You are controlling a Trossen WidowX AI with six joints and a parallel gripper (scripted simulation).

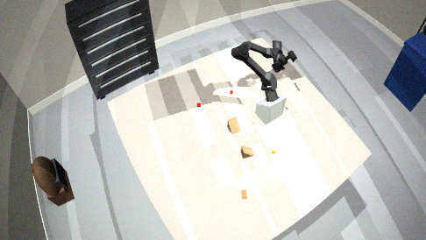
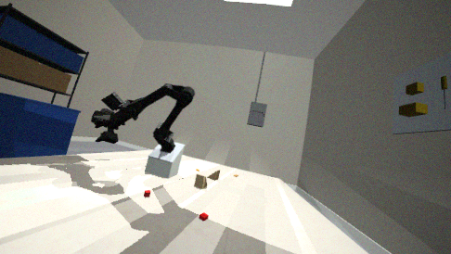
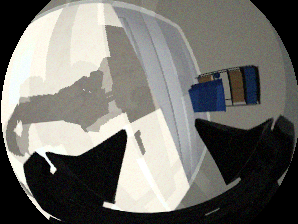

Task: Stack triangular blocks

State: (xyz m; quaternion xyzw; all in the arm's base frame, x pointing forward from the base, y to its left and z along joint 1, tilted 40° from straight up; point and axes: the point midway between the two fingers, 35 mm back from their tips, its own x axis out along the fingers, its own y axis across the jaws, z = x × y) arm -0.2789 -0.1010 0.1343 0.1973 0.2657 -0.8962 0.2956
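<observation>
One tan triangular block (image 1: 234, 125) (image 2: 200, 181) stands on the table in front of the arm's base. The other triangular block (image 1: 248, 151) (image 2: 215, 175) lies a short way from it, apart and turned differently. Which faces they rest on is too small to tell surely. My gripper (image 1: 287, 64) (image 2: 102, 129) (image 3: 161, 128) is open and empty, raised above the table on the far side of the base from both blocks. The wrist view shows neither block.
Two small red blocks (image 1: 231, 92) (image 1: 199, 105) (image 2: 147, 193) (image 2: 203, 216) lie on the table. A small yellow block (image 1: 273, 151) (image 2: 198, 170) and an orange piece (image 1: 244, 194) (image 2: 236, 175) lie beyond the triangular blocks. The pale base (image 1: 271, 110) (image 2: 163, 166) carries the arm.
</observation>
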